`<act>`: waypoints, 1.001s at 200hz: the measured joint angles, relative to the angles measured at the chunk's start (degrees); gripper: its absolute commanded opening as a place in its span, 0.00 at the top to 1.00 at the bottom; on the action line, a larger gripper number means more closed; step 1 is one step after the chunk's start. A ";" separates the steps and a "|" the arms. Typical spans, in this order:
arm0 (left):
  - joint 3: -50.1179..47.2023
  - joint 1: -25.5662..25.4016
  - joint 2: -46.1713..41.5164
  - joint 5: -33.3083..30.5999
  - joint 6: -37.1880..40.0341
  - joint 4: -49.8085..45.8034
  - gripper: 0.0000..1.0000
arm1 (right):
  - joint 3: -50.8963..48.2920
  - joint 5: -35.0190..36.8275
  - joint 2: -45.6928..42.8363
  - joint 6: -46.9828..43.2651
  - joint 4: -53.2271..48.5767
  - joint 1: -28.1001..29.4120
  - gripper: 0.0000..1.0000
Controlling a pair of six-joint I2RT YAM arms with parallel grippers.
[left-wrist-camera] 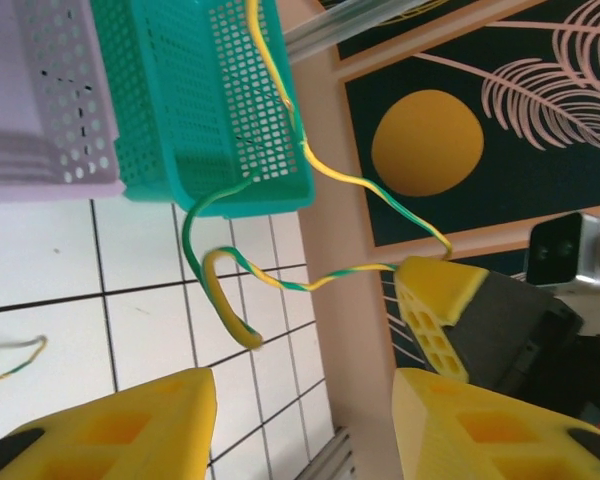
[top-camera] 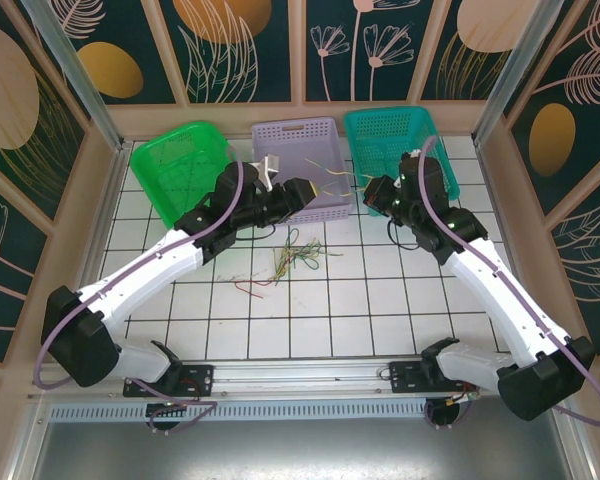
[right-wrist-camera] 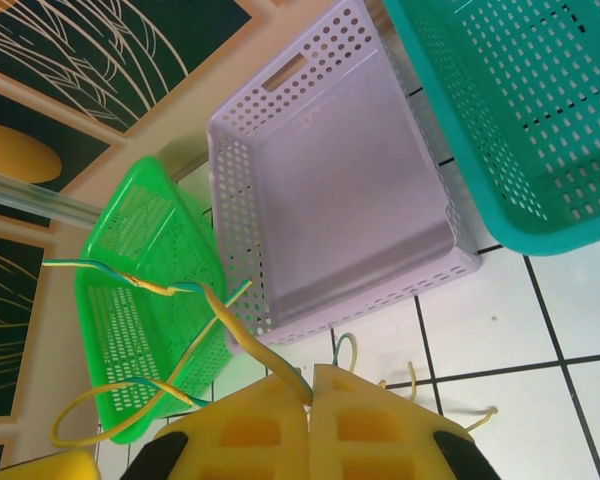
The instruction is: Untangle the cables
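Your right claw [right-wrist-camera: 310, 378] is clamping a yellow-green cable [right-wrist-camera: 242, 342] looping off its tips; your left claw [left-wrist-camera: 302, 388] is hanging spread and empty just beside that strand. You are likely isolating one strand, with the tangle [top-camera: 298, 256] lying base-side of both claws. The next move probably calls for a second hold.

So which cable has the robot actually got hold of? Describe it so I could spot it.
Find the lilac basket, the middle of three at the back; just off its near right corner, the right gripper is pinched shut. Its cable is striped yellow and green and loops through the air, unlike the bundle lying on the white tiles.
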 measured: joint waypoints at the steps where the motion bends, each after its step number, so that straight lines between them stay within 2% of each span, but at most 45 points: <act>1: 0.00 0.00 0.02 0.00 0.15 -0.07 0.55 | 0.00 0.00 0.00 0.02 0.00 0.00 1.00; 36: 0.26 0.00 1.51 -1.07 2.19 -1.36 0.68 | 0.00 0.00 0.00 0.59 -0.09 0.46 1.00; 89: 0.57 -0.02 2.03 -2.62 4.74 -2.49 1.00 | 0.00 0.00 -0.02 0.61 -0.11 0.70 1.00; 171: -1.03 0.00 0.31 -2.99 7.43 -3.50 1.00 | 0.02 0.00 0.00 0.55 -0.11 0.70 1.00; 176: -1.29 0.00 -0.07 -2.99 7.41 -3.50 0.91 | 0.02 0.00 -0.02 0.55 -0.11 0.70 1.00; 187: -2.19 0.00 -1.25 -3.02 7.21 -3.17 0.59 | 0.02 0.00 -0.02 0.55 -0.11 0.70 1.00; 192: -2.58 -0.02 -1.84 -3.10 7.04 -2.91 0.51 | 0.02 0.00 -0.02 0.55 -0.11 0.70 1.00; 200: -3.21 0.00 -2.71 -3.17 6.51 -2.40 0.44 | 0.02 0.00 -0.02 0.55 -0.11 0.72 1.00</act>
